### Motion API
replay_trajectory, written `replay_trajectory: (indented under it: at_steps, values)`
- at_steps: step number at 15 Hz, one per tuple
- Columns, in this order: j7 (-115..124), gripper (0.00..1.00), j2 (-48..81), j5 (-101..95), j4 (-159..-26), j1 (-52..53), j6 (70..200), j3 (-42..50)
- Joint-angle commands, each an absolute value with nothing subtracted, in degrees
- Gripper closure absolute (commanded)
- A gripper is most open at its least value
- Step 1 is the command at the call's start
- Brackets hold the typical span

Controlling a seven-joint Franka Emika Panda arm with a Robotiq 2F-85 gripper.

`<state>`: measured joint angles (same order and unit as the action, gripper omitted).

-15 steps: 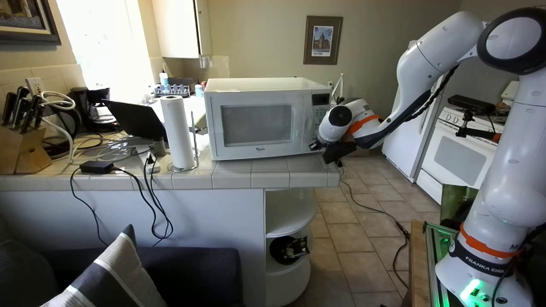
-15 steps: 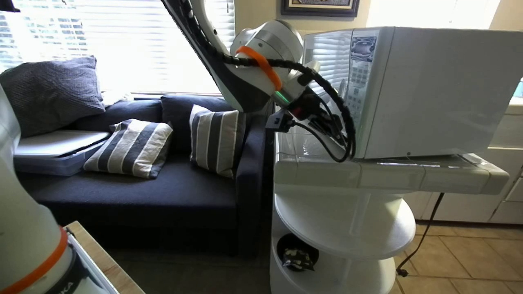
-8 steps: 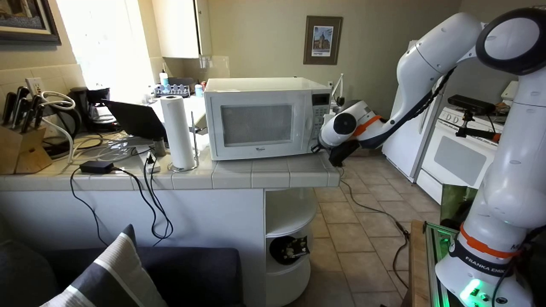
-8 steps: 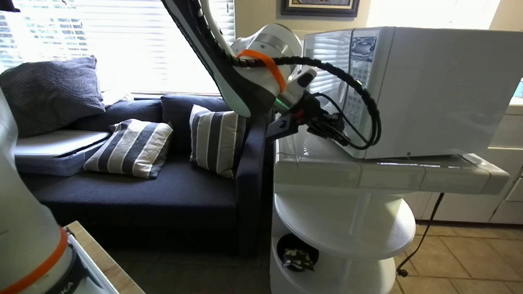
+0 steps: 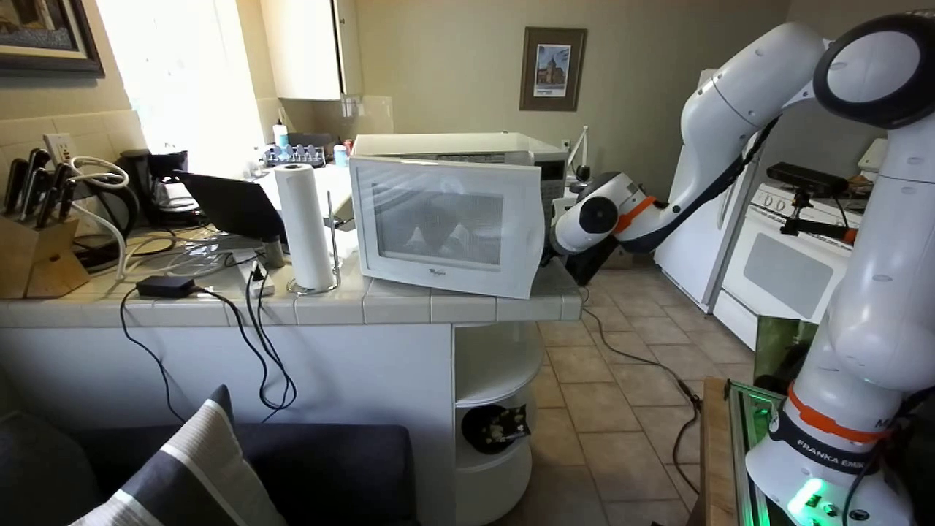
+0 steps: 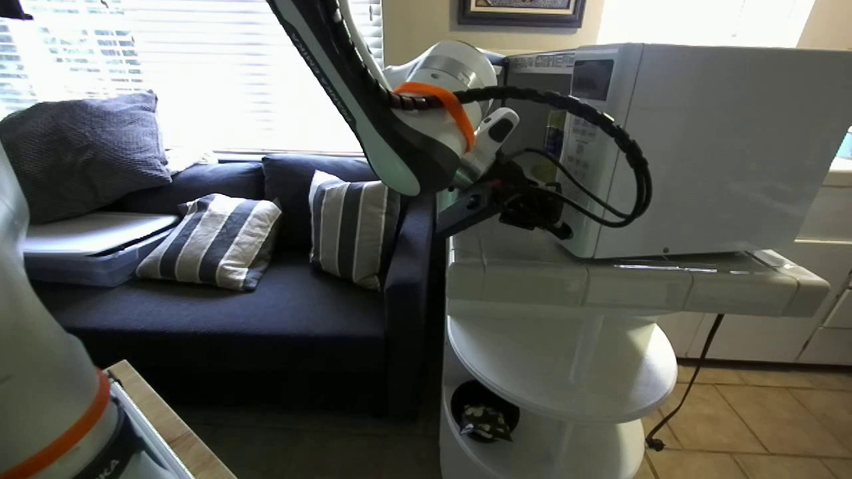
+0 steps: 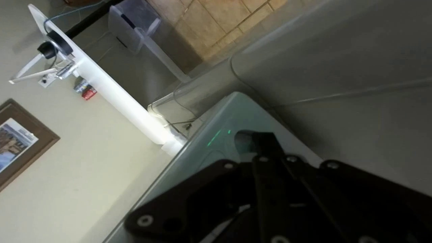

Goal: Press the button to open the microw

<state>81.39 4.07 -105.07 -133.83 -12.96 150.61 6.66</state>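
My 2 jaws are together, low at the control panel [image 7: 206,158], likely hiding the button. The door [image 5: 444,228] stands ajar, so rather than push harder I should back straight off, clear of its swing. The microwave [image 6: 719,153] sits on the tiled bench [image 6: 519,283].

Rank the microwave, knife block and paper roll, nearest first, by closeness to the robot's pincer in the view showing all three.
1. Microwave: right beside the pincer.
2. Paper roll: standing just left of the microwave.
3. Knife block: at the picture's left edge.
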Motion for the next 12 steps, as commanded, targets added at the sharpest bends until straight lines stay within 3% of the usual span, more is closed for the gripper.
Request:
replay_trajectory:
  at_steps: [1,4,11,12]
  values:
    - [73.6,1.00,4.0,-102.1,-133.9,-14.4,159.7,8.3]
    - [66.7,1.00,2.2,-95.5,-135.5,-15.0,165.5,8.9]
    - [50.6,1.00,-4.4,-64.8,-143.9,-13.4,164.2,9.9]
    - [49.3,0.74,-6.2,-60.2,-145.0,-13.0,164.0,9.9]
